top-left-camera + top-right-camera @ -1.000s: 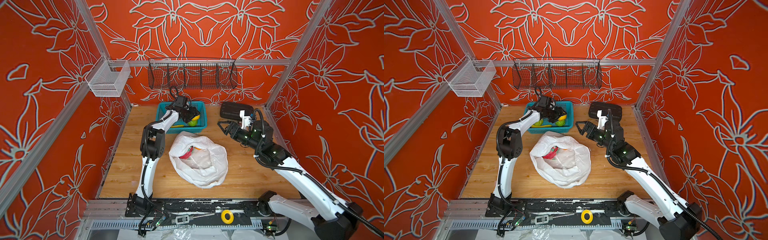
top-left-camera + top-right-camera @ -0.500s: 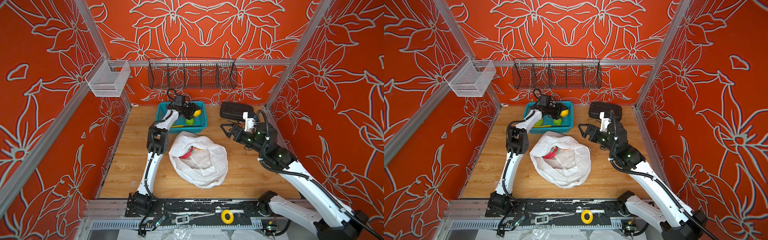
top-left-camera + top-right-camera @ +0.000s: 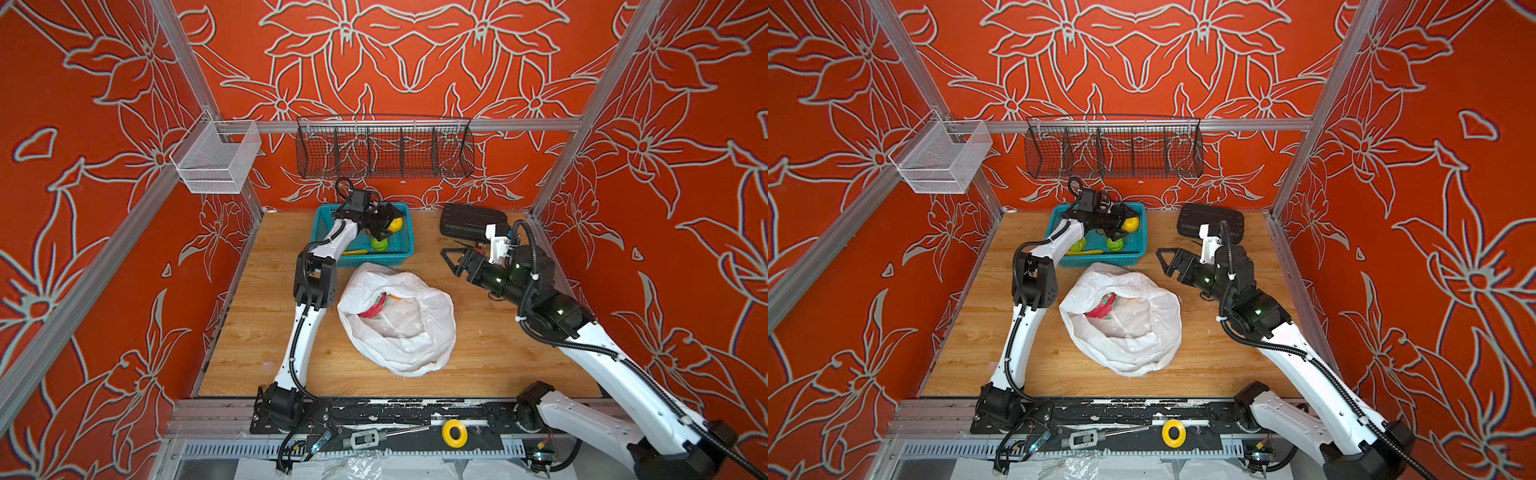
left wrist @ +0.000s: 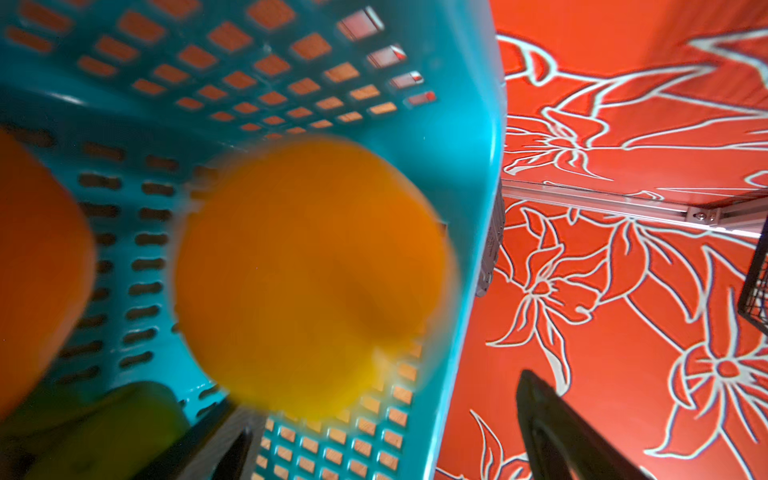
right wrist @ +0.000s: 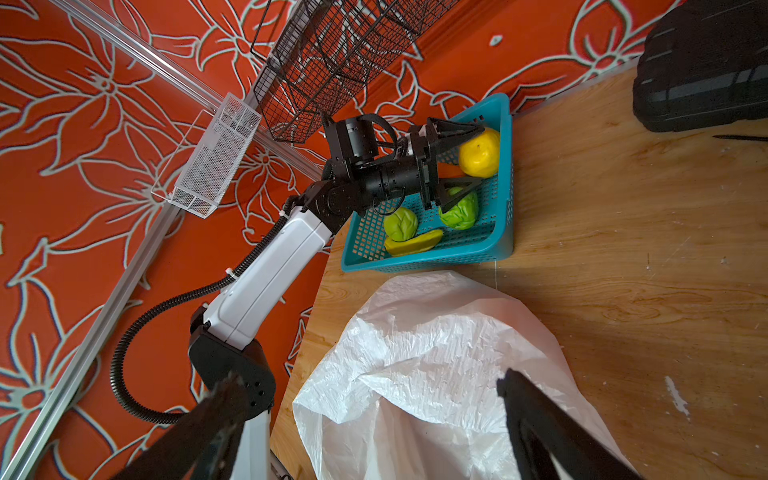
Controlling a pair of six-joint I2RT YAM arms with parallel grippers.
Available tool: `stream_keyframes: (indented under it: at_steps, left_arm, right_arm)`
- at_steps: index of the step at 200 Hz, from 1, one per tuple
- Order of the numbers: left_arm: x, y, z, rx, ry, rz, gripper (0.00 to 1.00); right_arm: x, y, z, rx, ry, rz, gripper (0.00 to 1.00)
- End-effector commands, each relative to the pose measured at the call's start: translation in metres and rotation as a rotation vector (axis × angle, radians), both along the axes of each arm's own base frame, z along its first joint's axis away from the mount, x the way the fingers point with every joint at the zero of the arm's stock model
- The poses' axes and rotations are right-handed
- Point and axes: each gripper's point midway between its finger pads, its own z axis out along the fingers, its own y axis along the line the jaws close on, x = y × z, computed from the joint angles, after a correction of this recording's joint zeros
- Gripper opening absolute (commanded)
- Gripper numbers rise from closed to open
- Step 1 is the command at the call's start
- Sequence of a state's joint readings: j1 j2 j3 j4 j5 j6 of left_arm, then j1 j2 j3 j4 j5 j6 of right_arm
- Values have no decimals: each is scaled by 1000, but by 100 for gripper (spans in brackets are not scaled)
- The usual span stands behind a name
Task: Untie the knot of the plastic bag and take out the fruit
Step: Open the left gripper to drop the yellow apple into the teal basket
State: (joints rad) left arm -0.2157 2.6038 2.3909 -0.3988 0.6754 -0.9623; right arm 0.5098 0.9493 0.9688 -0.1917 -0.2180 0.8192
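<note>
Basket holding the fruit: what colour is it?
The basket is teal, perforated; clearest in the right wrist view.

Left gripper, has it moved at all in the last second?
Yes. In both top views the left gripper has gone farther over the teal basket, from about its middle toward its back right corner, and the yellow fruit with it.
</note>
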Motion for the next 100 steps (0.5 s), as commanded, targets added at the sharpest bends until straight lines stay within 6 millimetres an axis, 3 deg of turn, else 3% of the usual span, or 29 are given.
stream_keyframes:
  at_steps: [1, 45, 100]
  left_arm:
    - [-7, 10, 14, 44, -19, 0, 92]
    - [-27, 13, 58, 73, -100, -45, 92]
    - [-74, 20, 116, 88, -199, -101, 91]
  right_arm:
    - [-1, -3, 17, 18, -31, -7, 97]
    - [-2, -2, 14, 25, -18, -3, 97]
    - [1, 4, 4, 32, 10, 13, 97]
